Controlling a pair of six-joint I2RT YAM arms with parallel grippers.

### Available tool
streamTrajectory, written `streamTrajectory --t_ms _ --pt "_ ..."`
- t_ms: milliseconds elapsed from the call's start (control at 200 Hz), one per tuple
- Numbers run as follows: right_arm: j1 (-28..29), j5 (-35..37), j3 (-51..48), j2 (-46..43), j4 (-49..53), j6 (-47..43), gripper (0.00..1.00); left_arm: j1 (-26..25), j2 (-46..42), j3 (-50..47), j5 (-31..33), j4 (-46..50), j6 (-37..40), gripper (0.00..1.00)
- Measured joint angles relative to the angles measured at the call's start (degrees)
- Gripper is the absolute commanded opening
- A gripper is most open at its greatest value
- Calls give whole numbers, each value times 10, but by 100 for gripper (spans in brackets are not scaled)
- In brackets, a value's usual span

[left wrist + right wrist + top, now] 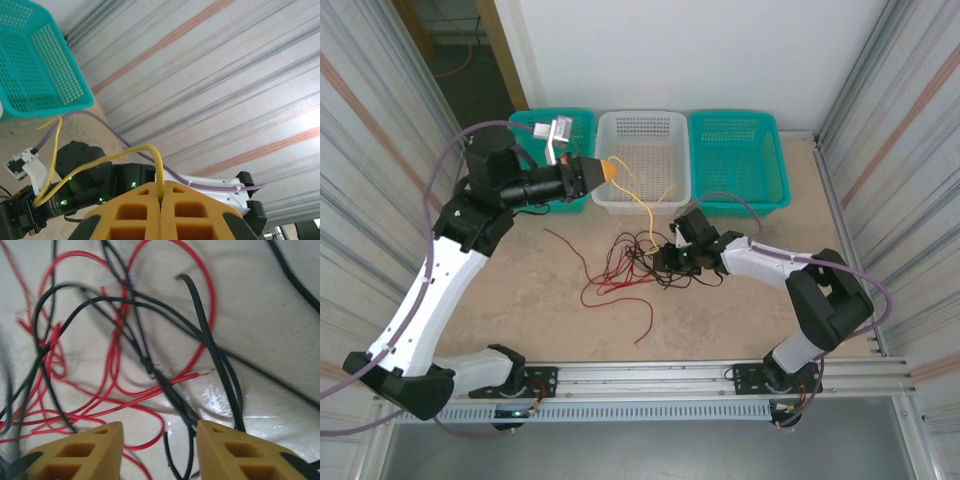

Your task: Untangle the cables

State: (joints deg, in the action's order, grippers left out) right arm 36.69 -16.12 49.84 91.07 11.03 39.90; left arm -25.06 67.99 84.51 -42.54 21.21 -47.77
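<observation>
Far left, raised above the tabletop (pixel 520 285), by the seam between a green basket (pixel 535 122) and a white basket (pixel 642 115): left tool (pixel 611 170). Stands fully closed, pads (pixel 140 210) pressed flat together, and pinches a yellow cable (pixel 642 208) at the seam. Seen from the left wrist, arches up out of the closed left tool (pixel 161 192) as a yellow cable (pixel 100 162), then drops away to the lower left.

From above, runs down from the pinch, across the front of the white basket, into the heap below.

Middle of the tabletop: tangled cables (pixel 625 262), red and black, loosely looped over one another, with loose red ends straying left and toward the near edge.

At the right side of the heap, low over it: right tool (pixel 667 258). Up close, stands with jaws apart, right tool (pixel 157 427) gripping nothing. Between and ahead of the yellow fingers (pixel 95 450): a black cable (pixel 205 325) crossing a red loop (pixel 212 295), both lying on the tabletop.

Behind, at the far right: a second green basket (pixel 740 205).
</observation>
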Motion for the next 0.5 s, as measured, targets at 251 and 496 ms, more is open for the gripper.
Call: streamTrajectory --t_ms 251,496 --pt "0 -2 0 13 -7 12 44 49 -5 19 -10 37 20 0" --pt "8 70 23 -83 67 15 68 116 -9 22 8 56 45 0"
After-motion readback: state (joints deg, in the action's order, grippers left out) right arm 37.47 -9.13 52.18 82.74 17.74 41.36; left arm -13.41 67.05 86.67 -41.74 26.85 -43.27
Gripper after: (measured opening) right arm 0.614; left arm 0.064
